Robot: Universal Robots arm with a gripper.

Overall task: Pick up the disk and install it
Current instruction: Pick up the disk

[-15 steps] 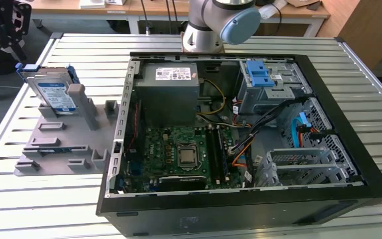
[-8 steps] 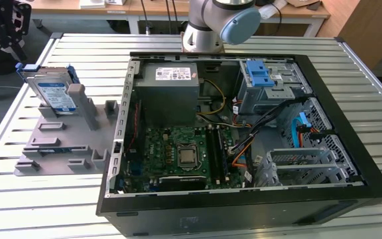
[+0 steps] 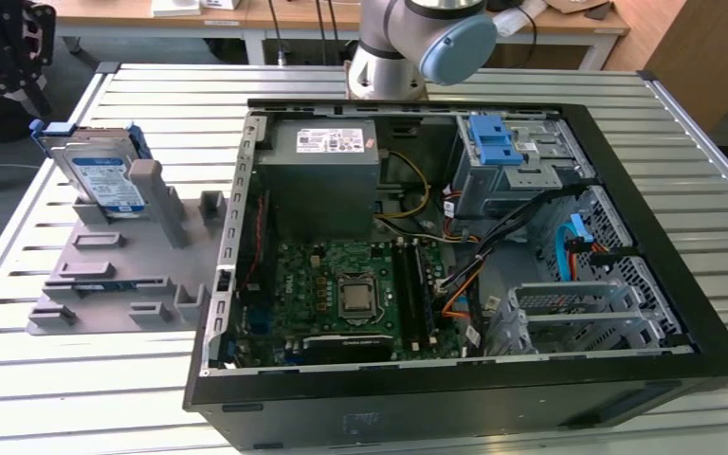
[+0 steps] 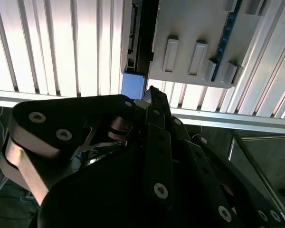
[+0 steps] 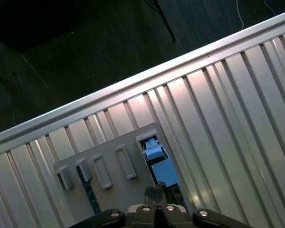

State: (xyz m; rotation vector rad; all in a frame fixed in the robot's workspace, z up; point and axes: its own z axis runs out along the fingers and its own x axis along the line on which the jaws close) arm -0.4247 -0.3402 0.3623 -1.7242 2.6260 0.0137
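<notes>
item 1, the disk (image 3: 102,178): stands upright in the grey rack (image 3: 101,254) on the slatted table (image 3: 4,318), to the exterior view's left of the open computer case (image 3: 465,417). item 2, gripper (image 5: 156,194): close over the disk's upper edge (clenched, holding nothing).

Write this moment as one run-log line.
disk: upright in grey holder | gripper: above disk, not touching | computer case: open
</notes>
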